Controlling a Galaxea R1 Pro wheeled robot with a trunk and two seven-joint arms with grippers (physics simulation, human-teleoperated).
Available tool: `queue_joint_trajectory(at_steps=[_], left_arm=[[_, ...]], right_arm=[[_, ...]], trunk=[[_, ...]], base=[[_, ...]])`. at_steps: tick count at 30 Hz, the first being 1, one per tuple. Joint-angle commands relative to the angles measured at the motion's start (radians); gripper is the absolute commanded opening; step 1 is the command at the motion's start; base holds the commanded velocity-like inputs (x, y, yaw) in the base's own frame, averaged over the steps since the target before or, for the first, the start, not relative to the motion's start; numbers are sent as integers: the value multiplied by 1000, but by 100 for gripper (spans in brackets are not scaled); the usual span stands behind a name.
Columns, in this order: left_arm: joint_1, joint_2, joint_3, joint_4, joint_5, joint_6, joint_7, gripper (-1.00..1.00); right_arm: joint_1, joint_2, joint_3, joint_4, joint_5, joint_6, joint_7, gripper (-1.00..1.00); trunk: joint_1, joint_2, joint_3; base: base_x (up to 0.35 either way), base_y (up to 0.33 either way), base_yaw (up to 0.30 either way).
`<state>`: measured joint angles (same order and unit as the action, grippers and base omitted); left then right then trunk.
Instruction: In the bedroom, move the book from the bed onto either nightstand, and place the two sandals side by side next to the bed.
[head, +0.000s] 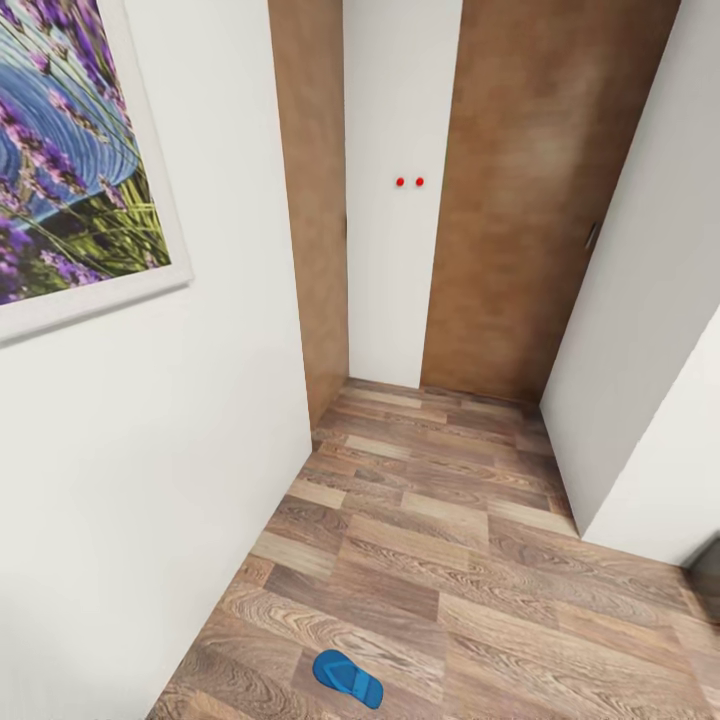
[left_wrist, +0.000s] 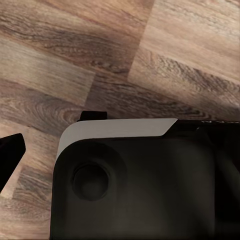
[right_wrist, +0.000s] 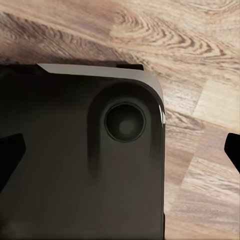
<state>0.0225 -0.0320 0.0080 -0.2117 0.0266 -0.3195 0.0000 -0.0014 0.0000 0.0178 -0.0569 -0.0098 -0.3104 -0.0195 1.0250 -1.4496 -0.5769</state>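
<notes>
Robot's parked facing a white wall (head: 150, 450) and brown door (head: 520, 200), wood floor (head: 450, 560) below with one blue sandal (head: 347, 678) lying loose near the wall, probably next pickup, and can't tell how either arm's fingers are set.

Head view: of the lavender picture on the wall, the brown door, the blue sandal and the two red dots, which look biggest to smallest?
1. Brown door
2. Lavender picture, cut off by the frame edge, so its rank against the door is unsure
3. Blue sandal
4. Red dots, both alike
</notes>
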Motion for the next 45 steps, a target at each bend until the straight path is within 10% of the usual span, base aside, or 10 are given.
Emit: queue_joint_trajectory(at_steps=[1, 20, 25, 33, 37, 41, 45], left_arm=[[0, 0, 1, -2, 3, -1, 0, 100], [0, 1, 0, -11, -2, -1, 0, 100], [-1, -2, -7, -155, -32, 10, 2, 100], [-2, -39, -26, -734, -345, 422, 0, 100], [-2, -67, -123, -903, -395, 494, 0, 100], [-3, -73, -298, -987, -466, 519, 0, 100], [-4, -73, -344, -998, -511, 523, 0, 100]], right_arm=[[0, 0, 2, 0, -1, -3, -2, 100], [0, 0, 2, 0, -1, -3, -2, 100], [0, 0, 2, 0, -1, -3, -2, 100], [0, 0, 2, 0, 0, -3, -2, 100], [0, 0, 2, 0, 0, -3, -2, 100], [0, 0, 3, 0, 2, -3, -2, 100], [0, 0, 3, 0, 2, -3, -2, 100]], trunk=[[0, 0, -2], [0, 0, -23], [0, 0, -23], [0, 0, -23], [0, 0, -23], [0, 0, -23], [0, 0, -23]], base=[[0, 0, 0], [0, 0, 0], [0, 0, 0], [0, 0, 0], [0, 0, 0], [0, 0, 0], [0, 0, 0]])
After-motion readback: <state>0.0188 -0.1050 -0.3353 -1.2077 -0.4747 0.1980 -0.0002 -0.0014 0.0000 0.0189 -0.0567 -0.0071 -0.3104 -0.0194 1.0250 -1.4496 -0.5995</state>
